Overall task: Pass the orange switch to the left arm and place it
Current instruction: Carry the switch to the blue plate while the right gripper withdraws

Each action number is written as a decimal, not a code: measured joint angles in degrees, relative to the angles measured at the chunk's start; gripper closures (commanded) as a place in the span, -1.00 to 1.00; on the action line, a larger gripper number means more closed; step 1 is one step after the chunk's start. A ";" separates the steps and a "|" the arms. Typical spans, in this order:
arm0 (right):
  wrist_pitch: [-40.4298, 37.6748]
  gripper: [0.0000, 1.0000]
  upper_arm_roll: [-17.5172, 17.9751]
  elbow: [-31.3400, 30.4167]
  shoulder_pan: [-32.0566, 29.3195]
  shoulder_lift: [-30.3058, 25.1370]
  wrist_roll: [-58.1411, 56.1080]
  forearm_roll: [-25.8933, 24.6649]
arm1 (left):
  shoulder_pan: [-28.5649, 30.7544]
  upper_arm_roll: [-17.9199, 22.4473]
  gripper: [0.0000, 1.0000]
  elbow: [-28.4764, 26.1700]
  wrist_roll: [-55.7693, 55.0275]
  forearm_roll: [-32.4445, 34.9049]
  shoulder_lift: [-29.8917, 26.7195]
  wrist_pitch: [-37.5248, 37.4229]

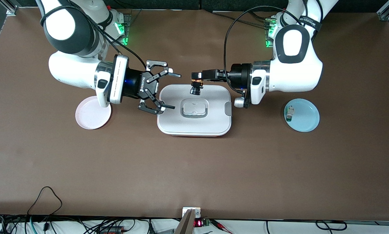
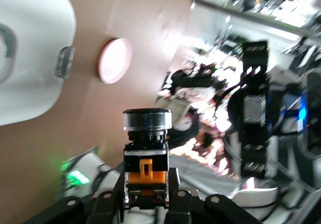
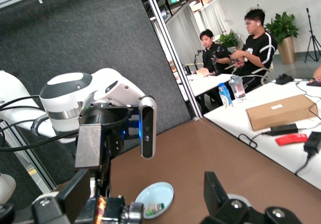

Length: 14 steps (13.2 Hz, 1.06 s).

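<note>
Left hand (image 1: pixel 196 81) grips orange switch (image 1: pixel 195 85); right hand (image 1: pixel 172 90) gapes wide.

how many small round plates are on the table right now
2. A pink plate lies toward the right arm's end of the table, and a blue plate, holding a small white-and-green part, lies toward the left arm's end. The box sits between them.

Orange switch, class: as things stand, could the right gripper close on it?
Probably yes. The left gripper holds the orange switch above the box, and the right gripper hangs open beside it with only air between them.
</note>
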 measured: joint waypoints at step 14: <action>-7.69 -1.00 -0.39 -7.53 -12.77 -5.75 47.86 -36.27 | 18.36 0.62 1.00 -0.05 65.98 67.81 -0.04 -27.29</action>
